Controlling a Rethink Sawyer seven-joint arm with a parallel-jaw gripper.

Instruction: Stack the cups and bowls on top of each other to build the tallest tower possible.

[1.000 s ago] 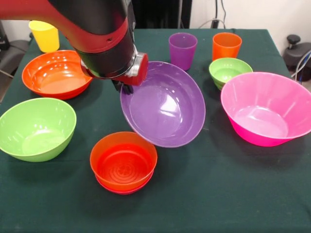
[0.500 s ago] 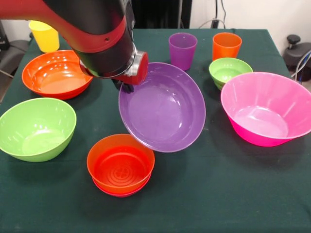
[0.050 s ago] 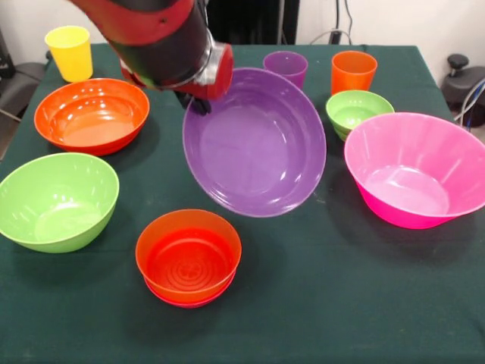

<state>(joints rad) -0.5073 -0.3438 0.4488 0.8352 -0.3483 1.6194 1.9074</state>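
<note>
Front view: the hand (image 3: 198, 105) grips the purple bowl (image 3: 254, 142) by its upper left rim, its fingers closed on that edge, and holds the bowl tilted steeply, open face toward the camera, clear of the desk (image 3: 341, 303). Below the purple bowl and slightly left stands the tower (image 3: 189, 258), a small orange bowl nested in a small red-magenta one. Left of the purple bowl sit the orange bowl (image 3: 91, 114) and, lower, the lime green bowl (image 3: 57, 200); the yellow cup (image 3: 70, 51) stands up-left. Behind the purple bowl's top rim the purple cup (image 3: 286, 66) peeks out, with the orange cup (image 3: 353, 71) to its right. Right of the purple bowl are the small green bowl (image 3: 359, 111) and the huge pink bowl (image 3: 417, 168).
</note>
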